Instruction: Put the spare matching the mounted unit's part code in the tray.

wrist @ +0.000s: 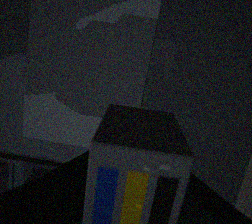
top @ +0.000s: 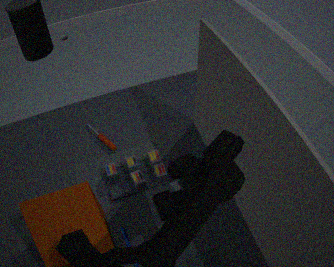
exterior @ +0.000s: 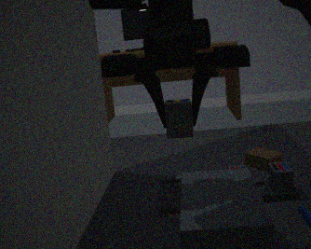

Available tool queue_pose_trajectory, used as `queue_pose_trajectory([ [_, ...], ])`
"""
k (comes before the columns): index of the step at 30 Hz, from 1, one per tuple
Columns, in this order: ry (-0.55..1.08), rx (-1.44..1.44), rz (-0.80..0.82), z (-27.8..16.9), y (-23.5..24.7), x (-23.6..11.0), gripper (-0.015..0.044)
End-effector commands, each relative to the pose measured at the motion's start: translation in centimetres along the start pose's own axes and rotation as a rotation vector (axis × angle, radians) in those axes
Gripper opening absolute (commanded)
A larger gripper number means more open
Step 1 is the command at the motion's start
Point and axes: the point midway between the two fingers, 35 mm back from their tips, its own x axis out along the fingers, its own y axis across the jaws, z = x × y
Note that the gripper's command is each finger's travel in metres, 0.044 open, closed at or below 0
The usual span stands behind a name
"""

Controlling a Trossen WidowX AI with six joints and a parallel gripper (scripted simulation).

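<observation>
The spare (wrist: 137,175) sits pinched between the tool's fingers, held off the desk (top: 64,126) in the air. In the exterior view the tool (exterior: 180,117) points straight down, its two dark fingers (exterior: 155,94) angling in on the small block (exterior: 180,117) from either side, with open air below it down to the grey surface. The wrist view shows the spare's face close up: three upright stripes, blue, yellow and black, on a pale frame. No letters or digits can be read.

From above, the arm (top: 199,186) reaches out over the right side of the rack (top: 139,178), close to the tall panel (top: 239,131) that rises on the right. Five other spares (top: 130,161) stand in the rack, each with striped labels too small to read. An orange-handled screwdriver (top: 102,138) lies just beyond the rack, and an orange mat (top: 59,216) lies to its left. A dark cylinder (top: 30,27) stands well apart at the far left corner.
</observation>
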Motion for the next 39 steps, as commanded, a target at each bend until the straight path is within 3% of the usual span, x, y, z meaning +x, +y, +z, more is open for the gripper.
queue_pose_trajectory([
  [1, 0.008, 0.003, -0.019, -2.8, -0.7, -0.5, 0.0],
  [18, 0.094, -0.037, 0.015, -15.1, -0.3, -0.5, 0.0],
  [39, 0.093, -0.037, 0.016, -15.4, -0.6, 0.6, 0.0],
])
